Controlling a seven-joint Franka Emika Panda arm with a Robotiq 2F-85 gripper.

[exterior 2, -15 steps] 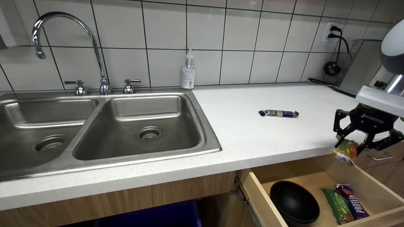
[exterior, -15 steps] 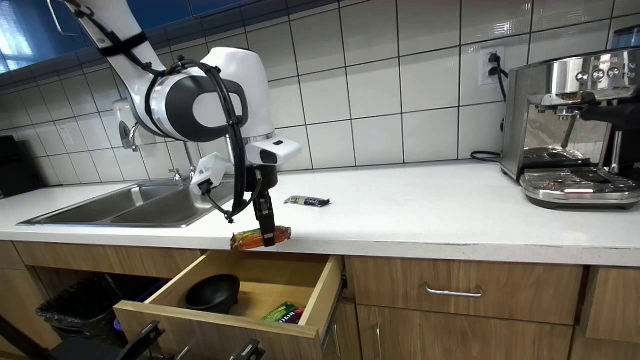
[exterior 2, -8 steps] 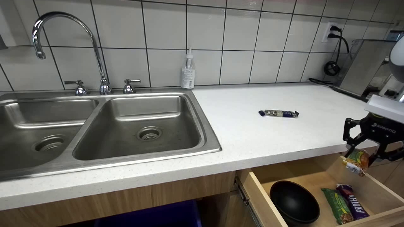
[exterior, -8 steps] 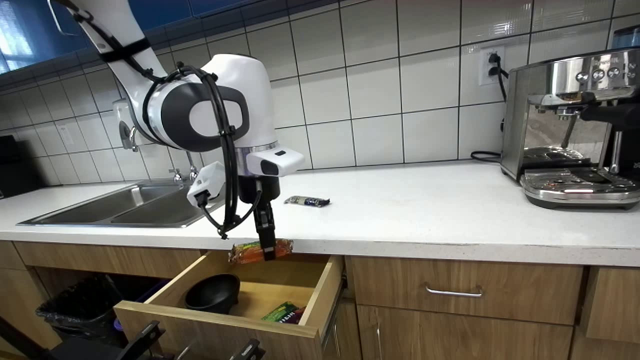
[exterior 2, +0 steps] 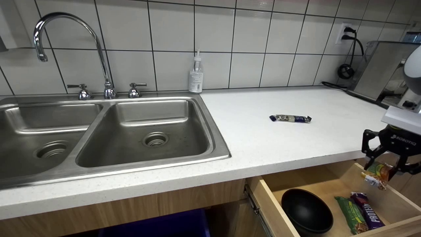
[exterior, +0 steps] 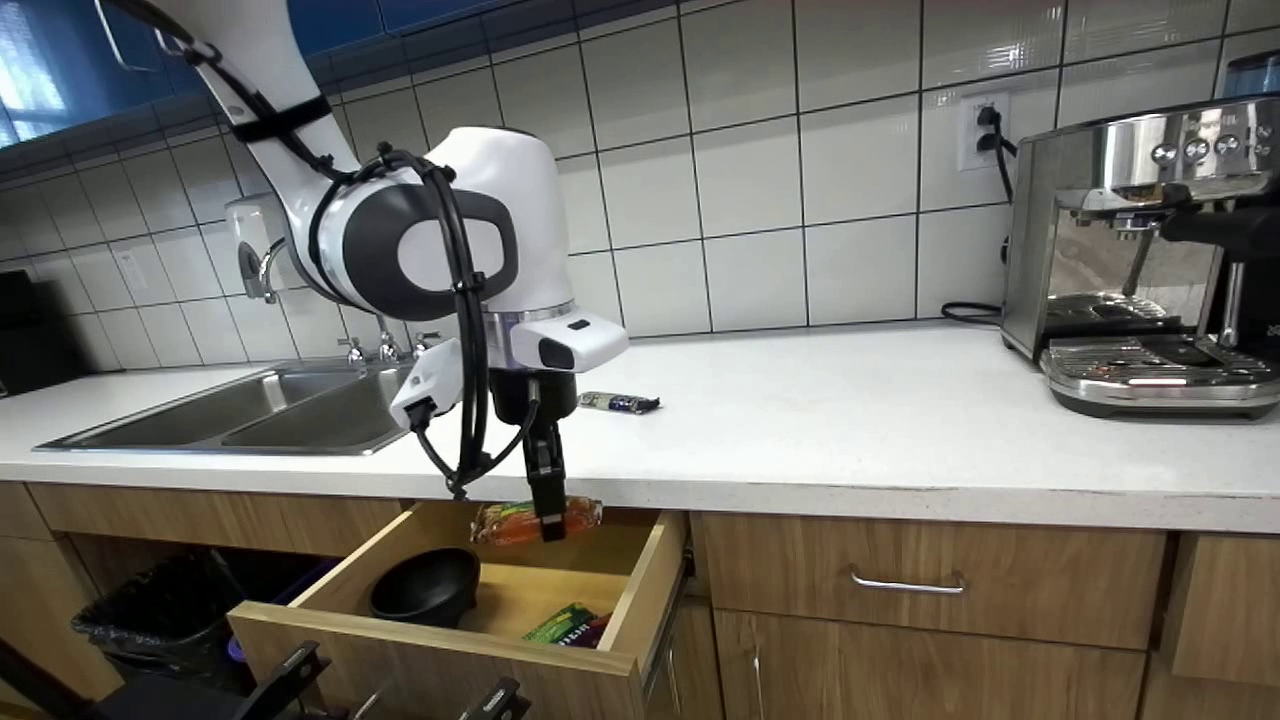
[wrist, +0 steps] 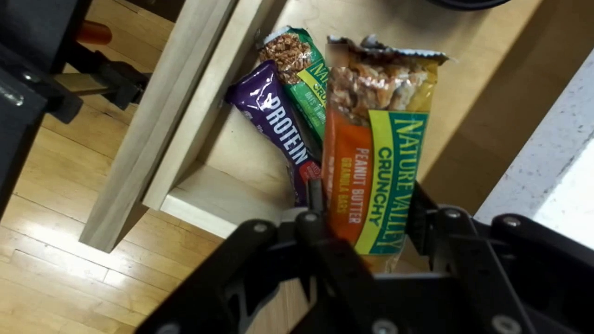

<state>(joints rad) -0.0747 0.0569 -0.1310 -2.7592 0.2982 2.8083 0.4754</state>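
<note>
Wrist view: gripper (wrist: pixel 366 202) clamped on the orange granola bar (wrist: pixel 385 153), one finger against each long edge. Bar's long axis runs crosswise to the pinch, aslant to the front of the open drawer (wrist: pixel 206 104); purple protein bar (wrist: pixel 278 120) and green granola bar (wrist: pixel 308 90) lie below.

In an exterior view, bar roughly level, its longer end jutting from the fingers toward the sink (exterior: pixel 330 415) side.

In an exterior view, I see it between the fingertips, above the drawer floor, apart from the black bowl (exterior 2: pixel 306 210).
</note>
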